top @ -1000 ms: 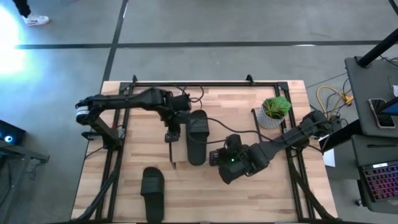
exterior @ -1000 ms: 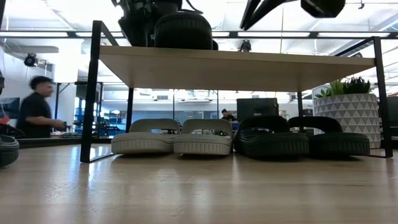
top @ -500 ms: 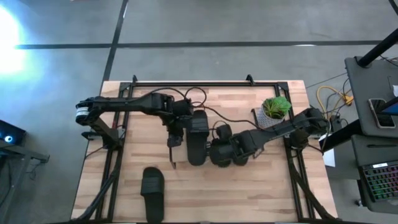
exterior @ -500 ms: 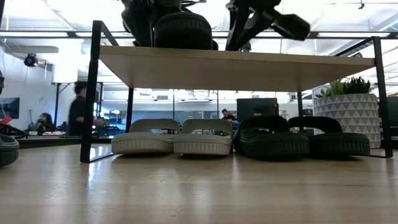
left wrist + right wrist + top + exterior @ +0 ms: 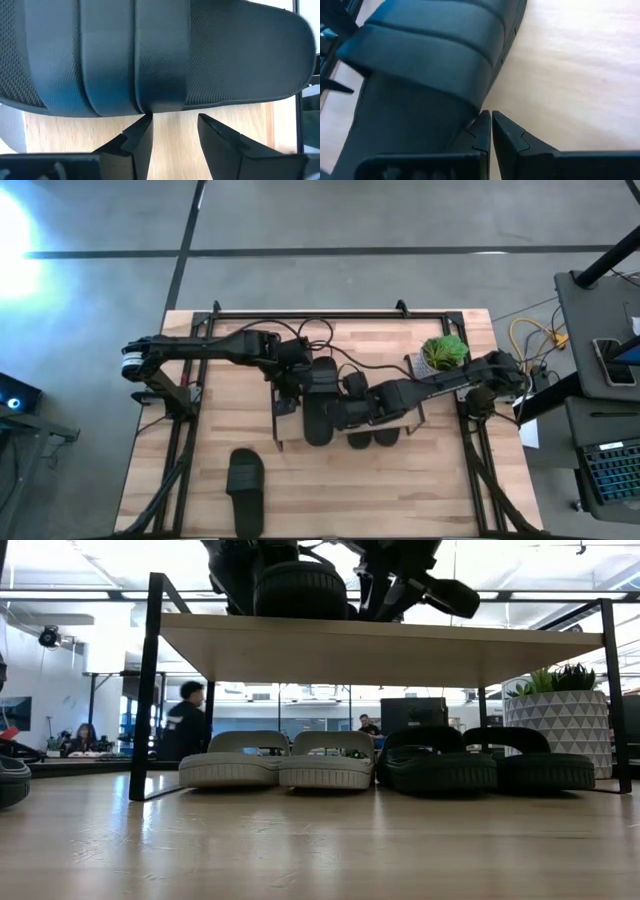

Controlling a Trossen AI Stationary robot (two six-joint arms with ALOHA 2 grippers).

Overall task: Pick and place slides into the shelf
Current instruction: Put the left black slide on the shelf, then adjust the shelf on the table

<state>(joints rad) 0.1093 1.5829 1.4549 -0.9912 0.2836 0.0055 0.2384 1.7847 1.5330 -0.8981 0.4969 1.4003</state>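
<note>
A black slide (image 5: 316,395) lies flat, sole down, on the top board of the shelf (image 5: 380,650). My left gripper (image 5: 172,117) stands open at the slide's left side. My right gripper (image 5: 487,116) is shut at its right side, beside the strap (image 5: 425,55). Under the board stand a light grey pair (image 5: 275,765) and a black pair (image 5: 490,765). Another black slide (image 5: 245,478) lies on the table near its front edge. My left gripper has one fingertip at the sole's left edge (image 5: 146,114); whether it touches, I cannot tell. My right gripper has its shut fingertips (image 5: 482,120) against the sole's right edge (image 5: 479,107), just below the strap. It comes slanting down from the table's right. The slide rests flat on the board.
A potted plant (image 5: 442,358) stands at the shelf's right end, close to my right arm. Cables (image 5: 330,350) run across the board behind the slide. People move in the room beyond the table (image 5: 185,720).
My right gripper has swung toward the table's left across the shelf top, rolling its wrist, and has come up against the slide's right side, staying shut. The slide lies where it was.
</note>
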